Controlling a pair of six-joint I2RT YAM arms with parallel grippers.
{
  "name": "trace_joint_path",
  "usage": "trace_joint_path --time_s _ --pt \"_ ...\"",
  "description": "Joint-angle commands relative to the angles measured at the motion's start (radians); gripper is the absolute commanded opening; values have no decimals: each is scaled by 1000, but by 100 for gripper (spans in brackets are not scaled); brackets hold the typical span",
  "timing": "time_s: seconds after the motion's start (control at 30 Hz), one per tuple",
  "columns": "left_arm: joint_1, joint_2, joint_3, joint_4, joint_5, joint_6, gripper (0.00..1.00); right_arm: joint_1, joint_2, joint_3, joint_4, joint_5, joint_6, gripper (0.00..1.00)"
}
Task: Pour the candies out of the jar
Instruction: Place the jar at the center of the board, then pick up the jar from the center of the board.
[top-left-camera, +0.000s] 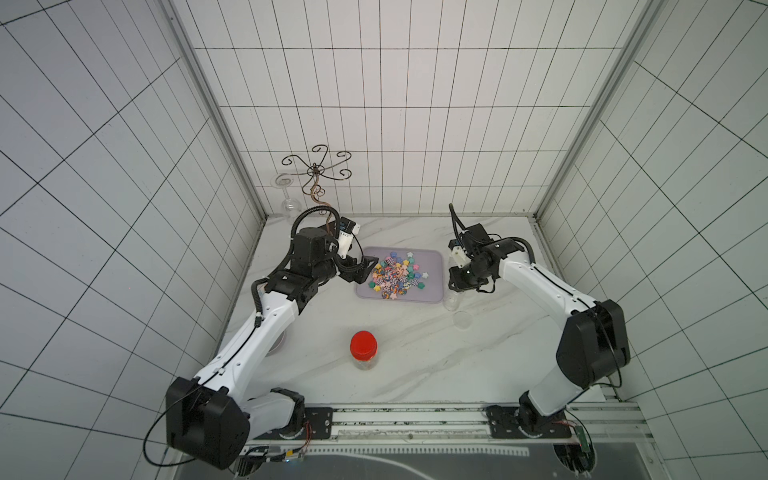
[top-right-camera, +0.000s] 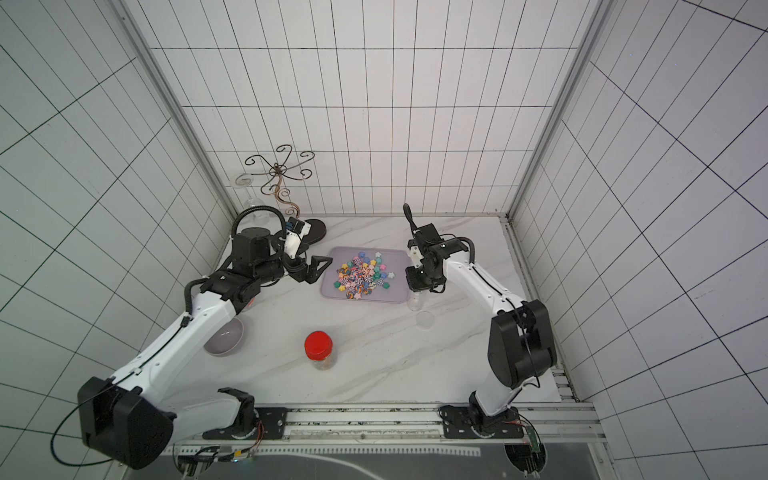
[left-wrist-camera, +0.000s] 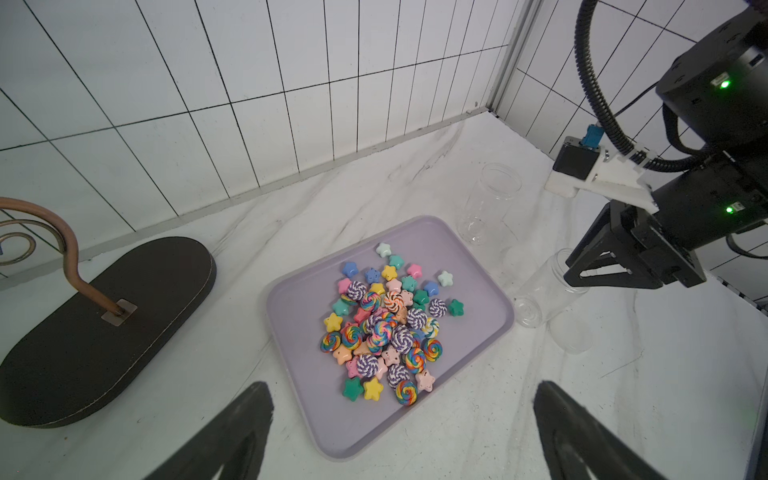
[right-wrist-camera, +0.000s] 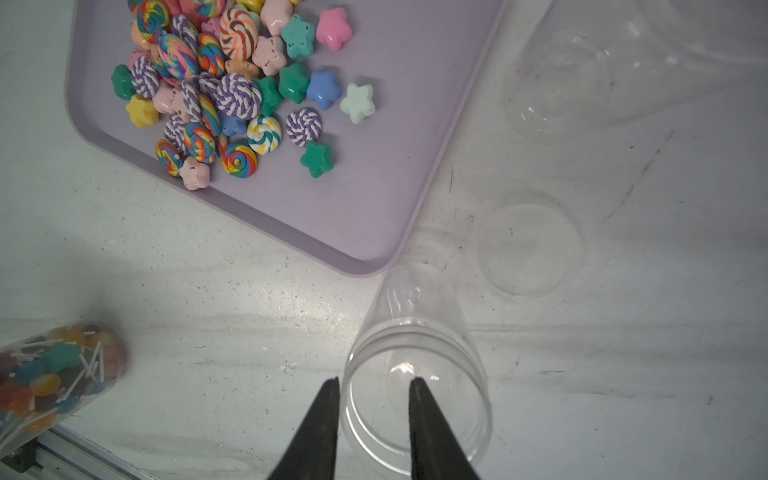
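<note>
The candies lie in a heap of stars and striped swirls on a lilac tray, seen in both top views. The jar, clear and empty, stands upright on the table at the tray's right corner. My right gripper points down over its rim, open, with one finger inside the mouth and one outside; the inner finger is clear of the wall. My left gripper hangs wide open over the tray's left edge, holding nothing.
A clear lid lies flat beside the jar. A second clear jar stands to the right of the tray, near its back corner. A red-lidded jar of lollipops stands at the front centre. A wire stand, a hanging glass and a bowl are at the left.
</note>
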Motion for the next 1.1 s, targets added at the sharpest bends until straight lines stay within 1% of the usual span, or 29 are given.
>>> trace_joint_path --time_s 0.0,0.03,0.13,0.17,0.2,0.3,0.43,0.5,0.57,0.63,0.83,0.93,1.07 --pt "17 -7 13 22 14 -19 97 20 -26 107 -49 30 -8 45" --pt "19 -6 12 25 13 -24 97 23 -32 114 -50 35 -7 50" --pt "25 -5 8 42 6 -33 97 40 -60 129 -42 25 -24 61" --pt "25 -2 8 50 -10 -46 97 49 -70 136 -42 29 -26 67" --pt "28 3 12 54 -33 -62 97 60 -81 148 -47 30 -32 70" --pt "50 23 50 30 -71 -109 97 94 -130 168 -40 36 -40 74" --pt "103 60 120 -39 -60 -157 97 169 -204 179 -22 12 -31 74" --pt "124 88 156 -85 -44 -170 97 235 -236 165 -2 -6 -9 74" --pt "136 117 180 -118 -20 -174 97 331 -258 142 28 -10 15 75" --pt "138 140 198 -138 22 -157 97 446 -260 133 42 10 48 81" --pt "138 168 179 -130 40 -166 97 753 -206 132 90 141 147 82" --pt "138 159 141 -109 59 -168 97 855 -152 135 111 198 175 82" --pt "138 115 74 -48 61 -168 97 912 -94 145 131 238 194 83"
